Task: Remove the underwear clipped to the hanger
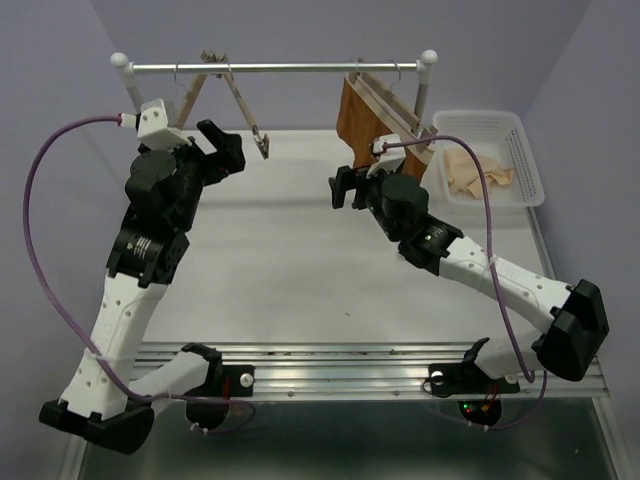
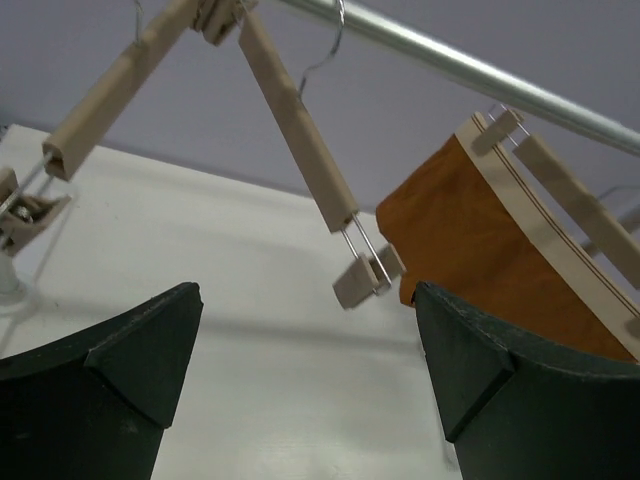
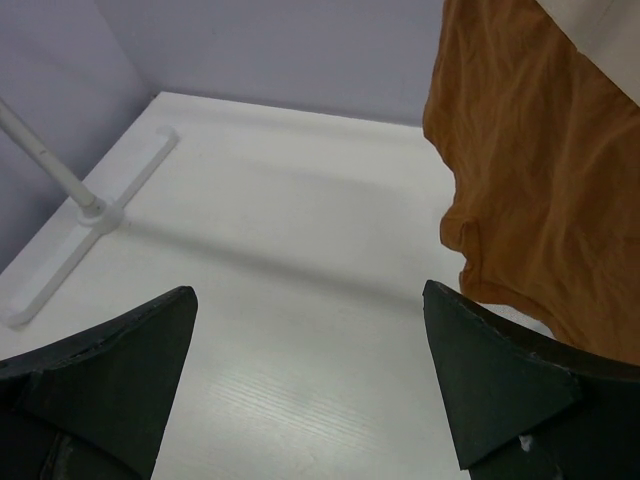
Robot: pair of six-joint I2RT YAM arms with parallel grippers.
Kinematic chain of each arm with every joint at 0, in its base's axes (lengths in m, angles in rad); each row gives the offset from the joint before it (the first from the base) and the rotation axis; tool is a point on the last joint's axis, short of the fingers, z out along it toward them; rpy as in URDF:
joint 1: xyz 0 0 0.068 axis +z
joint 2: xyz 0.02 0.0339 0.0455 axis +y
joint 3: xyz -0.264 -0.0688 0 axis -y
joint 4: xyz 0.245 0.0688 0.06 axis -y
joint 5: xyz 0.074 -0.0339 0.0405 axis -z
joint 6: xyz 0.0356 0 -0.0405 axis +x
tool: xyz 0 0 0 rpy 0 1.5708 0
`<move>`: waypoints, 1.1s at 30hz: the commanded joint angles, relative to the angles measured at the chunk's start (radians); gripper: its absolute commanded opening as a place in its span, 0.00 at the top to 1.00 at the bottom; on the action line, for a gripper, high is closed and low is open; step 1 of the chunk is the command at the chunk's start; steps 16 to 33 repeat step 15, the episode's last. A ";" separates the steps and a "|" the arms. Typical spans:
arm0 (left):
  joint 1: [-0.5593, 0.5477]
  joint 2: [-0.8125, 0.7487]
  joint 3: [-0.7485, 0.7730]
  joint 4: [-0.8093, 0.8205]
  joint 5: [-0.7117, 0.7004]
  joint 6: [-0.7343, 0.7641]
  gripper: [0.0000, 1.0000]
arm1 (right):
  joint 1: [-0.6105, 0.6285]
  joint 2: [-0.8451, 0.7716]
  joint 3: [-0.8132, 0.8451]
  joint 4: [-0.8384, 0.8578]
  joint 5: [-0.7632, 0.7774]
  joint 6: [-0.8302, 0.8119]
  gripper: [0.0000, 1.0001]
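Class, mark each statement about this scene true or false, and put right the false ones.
1. The hanger on the left has nothing in its clips. True.
2. The underwear hangs from the rail. False: it lies in the basket.
3. The left claw and right claw are both open and empty. True.
4. The orange garment lies flat on the table. False: it hangs from the second hanger on the rail.
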 commanded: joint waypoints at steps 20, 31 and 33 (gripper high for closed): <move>-0.074 -0.293 -0.487 0.024 0.030 -0.240 0.01 | 0.005 -0.115 -0.209 -0.242 0.157 0.325 0.00; -0.074 -0.293 -0.487 0.024 0.030 -0.240 0.01 | 0.005 -0.115 -0.209 -0.242 0.157 0.325 0.00; -0.074 -0.293 -0.487 0.024 0.030 -0.240 0.01 | 0.005 -0.115 -0.209 -0.242 0.157 0.325 0.00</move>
